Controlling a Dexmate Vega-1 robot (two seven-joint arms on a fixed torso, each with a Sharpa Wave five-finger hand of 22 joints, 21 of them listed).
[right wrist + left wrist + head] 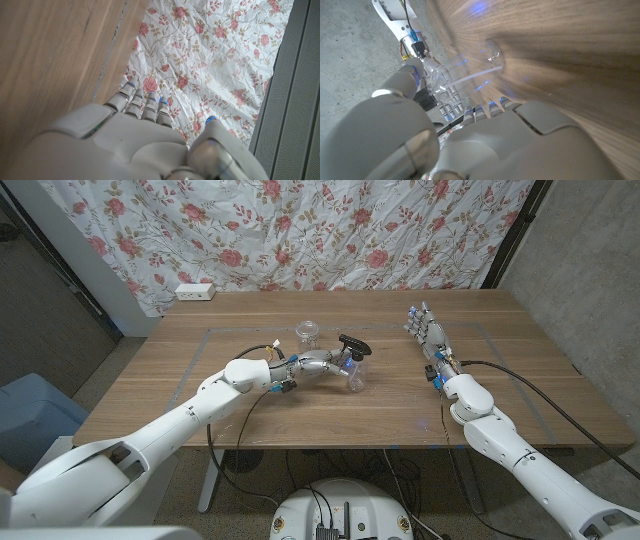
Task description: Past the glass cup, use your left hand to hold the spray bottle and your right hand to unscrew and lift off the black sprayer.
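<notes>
Mid-tabletop [180, 395], left robot hand [322, 366] is open around the clear spray bottle [354, 373], black sprayer [352, 344] on; glass cup [307, 334] just behind. Right robot hand [424, 326] is waiting near the right edge, fingers straight, holding nothing.

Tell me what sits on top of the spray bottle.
The black sprayer tops the clear spray bottle, which the left hand is reaching around. Its neck thread is covered by the sprayer.
</notes>
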